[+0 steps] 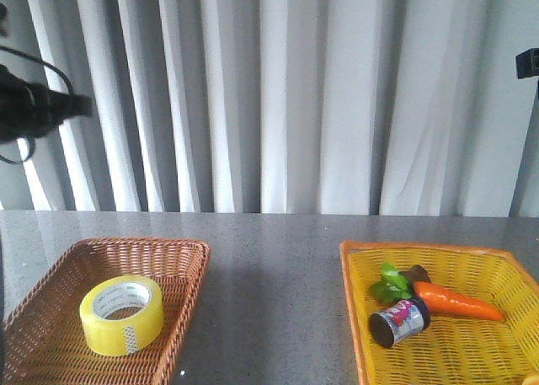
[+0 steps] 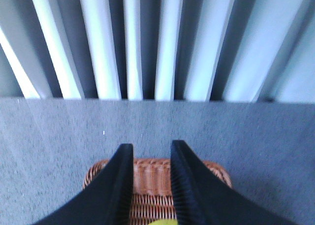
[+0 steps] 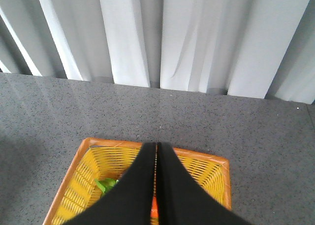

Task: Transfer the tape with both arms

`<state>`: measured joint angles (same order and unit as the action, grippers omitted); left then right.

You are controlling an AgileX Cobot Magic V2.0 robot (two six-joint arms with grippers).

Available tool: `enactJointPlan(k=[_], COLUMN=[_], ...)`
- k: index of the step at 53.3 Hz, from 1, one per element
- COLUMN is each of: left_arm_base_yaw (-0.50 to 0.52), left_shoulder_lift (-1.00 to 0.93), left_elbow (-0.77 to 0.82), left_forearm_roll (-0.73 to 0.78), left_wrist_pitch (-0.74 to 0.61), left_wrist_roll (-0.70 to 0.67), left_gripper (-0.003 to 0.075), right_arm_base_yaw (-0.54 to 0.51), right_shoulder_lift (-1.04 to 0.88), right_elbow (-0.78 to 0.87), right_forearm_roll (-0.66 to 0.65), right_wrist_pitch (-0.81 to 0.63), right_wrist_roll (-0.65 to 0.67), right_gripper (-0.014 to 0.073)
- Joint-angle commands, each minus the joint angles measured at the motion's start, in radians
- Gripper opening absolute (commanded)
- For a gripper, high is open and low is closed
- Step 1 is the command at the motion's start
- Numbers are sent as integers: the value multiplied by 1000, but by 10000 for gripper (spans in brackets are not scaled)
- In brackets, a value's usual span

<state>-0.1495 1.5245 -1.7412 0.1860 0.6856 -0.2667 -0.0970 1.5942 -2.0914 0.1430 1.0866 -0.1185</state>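
Lying near brown basket [image 1: 189,259] back wall, the tape [image 1: 122,314].

Bare table [image 1: 274,301] lies open between the brown basket [image 1: 181,254] and yellow basket [image 1: 358,309].

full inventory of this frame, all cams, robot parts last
tape: 1, translucent yellow, white core, lying flat in the brown basket
brown basket: 1, brown wicker, table left
yellow basket: 1, yellow, orange rim, table right
carrot: 1, orange, green leaves, in the yellow basket
can: 1, printed, on its side beside the carrot
table: 1, grey speckled
curtain: 1, white, behind the table
left gripper: 1, black, open, above the brown basket
right gripper: 1, black, shut, above the yellow basket
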Motion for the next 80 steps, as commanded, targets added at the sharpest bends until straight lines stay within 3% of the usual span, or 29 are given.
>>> enactJointPlan(k=[1, 18, 50, 74, 80], left_arm_base_yaw=[-1, -1, -1, -1, -1], left_shoulder_lift=[-112, -251, -276, -274, -361], left_elbow=[-30, -30, -30, -21, 77], left_forearm_roll=[17, 45, 38, 58, 58], left_wrist_pitch=[-85, -75, 80, 80, -51], left_wrist_roll=[0, 44, 43, 43, 39], left_gripper=[122, -8, -7, -6, -6], right_arm_base_yaw=[-4, -4, -4, -4, -4], right_shoulder_lift=[-29, -29, -29, -29, -29], right_elbow=[-26, -26, -26, -26, -26], right_forearm_roll=[3, 3, 3, 3, 4], right_wrist_pitch=[-66, -67, -67, -67, -67], right_wrist_roll=[-10, -10, -10, -10, -10], right_gripper=[-8, -8, -8, -8, -8])
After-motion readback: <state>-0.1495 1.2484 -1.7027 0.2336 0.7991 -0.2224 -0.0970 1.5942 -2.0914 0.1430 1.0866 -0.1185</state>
